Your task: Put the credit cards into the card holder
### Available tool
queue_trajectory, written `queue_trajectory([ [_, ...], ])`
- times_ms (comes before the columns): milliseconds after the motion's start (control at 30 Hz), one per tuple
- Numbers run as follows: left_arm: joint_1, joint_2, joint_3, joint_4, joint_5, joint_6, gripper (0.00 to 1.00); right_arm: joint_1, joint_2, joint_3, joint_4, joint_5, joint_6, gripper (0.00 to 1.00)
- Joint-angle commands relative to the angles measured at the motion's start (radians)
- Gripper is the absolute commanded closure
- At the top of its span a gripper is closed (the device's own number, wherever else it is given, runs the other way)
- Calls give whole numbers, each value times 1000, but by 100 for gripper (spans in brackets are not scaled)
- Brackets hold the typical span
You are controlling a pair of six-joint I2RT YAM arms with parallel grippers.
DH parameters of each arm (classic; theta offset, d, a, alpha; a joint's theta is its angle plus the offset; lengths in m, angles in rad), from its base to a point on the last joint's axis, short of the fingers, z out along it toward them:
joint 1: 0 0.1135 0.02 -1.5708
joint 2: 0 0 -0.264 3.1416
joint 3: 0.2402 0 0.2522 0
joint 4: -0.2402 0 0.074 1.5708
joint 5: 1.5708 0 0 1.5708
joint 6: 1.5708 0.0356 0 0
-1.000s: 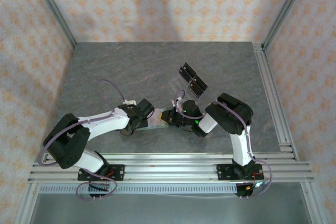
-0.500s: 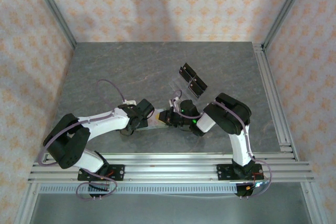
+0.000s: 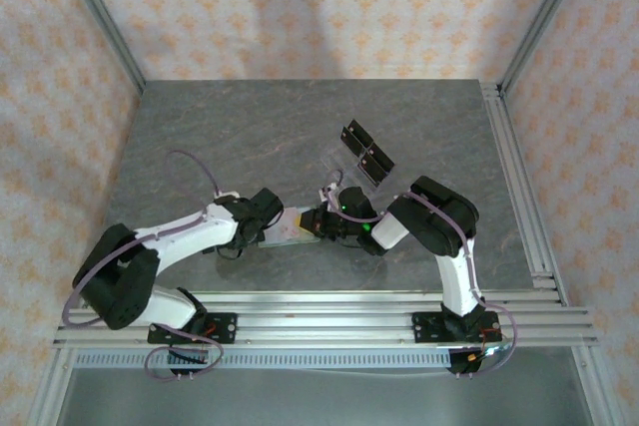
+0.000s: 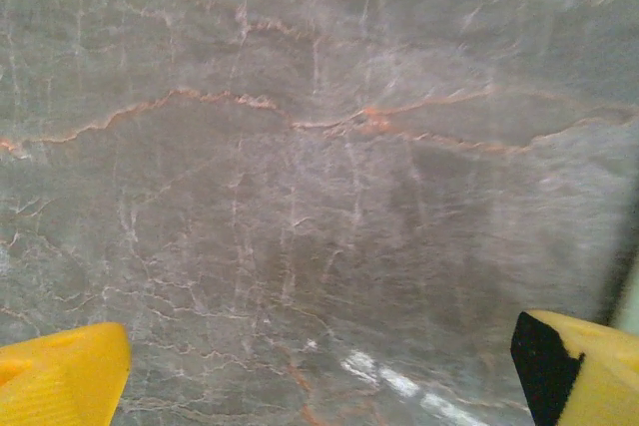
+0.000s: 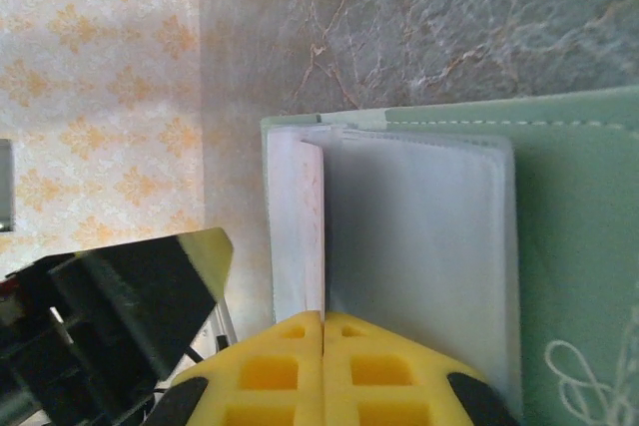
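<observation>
Right end effector (image 5: 322, 324) — seemingly pinching credit card (image 5: 295, 236) — over card holder (image 5: 579, 226).

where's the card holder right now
In the top view the card holder lies open on the table, near centre, between the left gripper and the right gripper.

Left of the card holder (image 3: 290, 230): left arm stretched low and forward, left gripper (image 4: 319, 351) spread wide just beside it. Right of the card holder: right arm bent sharply at the elbow, right gripper (image 5: 321, 331) pinched tight on a credit card (image 5: 298, 226) at its open edge.
</observation>
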Motion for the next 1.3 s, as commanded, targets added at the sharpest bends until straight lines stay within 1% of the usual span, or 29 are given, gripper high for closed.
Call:
queue_trajectory([
  [0,5,60,12,-35,-39,-28,0,8,-2,10,-161,26,-53,100],
  [100,5,99,4,-9,-24,-24,0,10,-13,23,-216,30,-70,98],
  [133,5,106,2,-3,-22,-23,0,10,-18,27,-236,30,-76,94],
  [167,5,110,0,3,-20,-22,0,10,-24,31,-255,31,-82,89],
  [233,5,111,-8,17,-13,-18,0,10,-51,39,-314,34,-101,74],
  [267,5,109,-10,23,-11,-16,0,10,-67,45,-345,35,-112,68],
  [333,5,101,-18,37,-4,-14,0,10,-111,64,-436,44,-144,60],
  [400,5,95,-23,50,0,-9,0,9,-153,90,-540,59,-185,55],
  [533,4,81,-35,82,13,4,0,9,-229,152,-757,97,-272,51],
  [700,5,62,-52,120,22,15,0,10,-272,243,-1000,158,-373,51],
  [767,5,57,-58,135,24,21,0,10,-269,281,-1080,179,-402,54],
  [800,4,54,-61,142,25,25,0,10,-267,300,-1117,192,-419,57],
  [900,5,50,-68,159,27,28,0,10,-250,356,-1213,235,-450,71],
  [933,5,50,-69,162,29,30,0,9,-242,375,-1237,245,-459,77],
  [1033,6,49,-71,172,32,33,0,10,-216,418,-1268,247,-475,90],
  [1100,5,52,-71,175,32,36,0,11,-201,442,-1281,245,-483,93],
  [1267,5,54,-72,187,36,40,0,26,-155,492,-1306,247,-494,95],
])
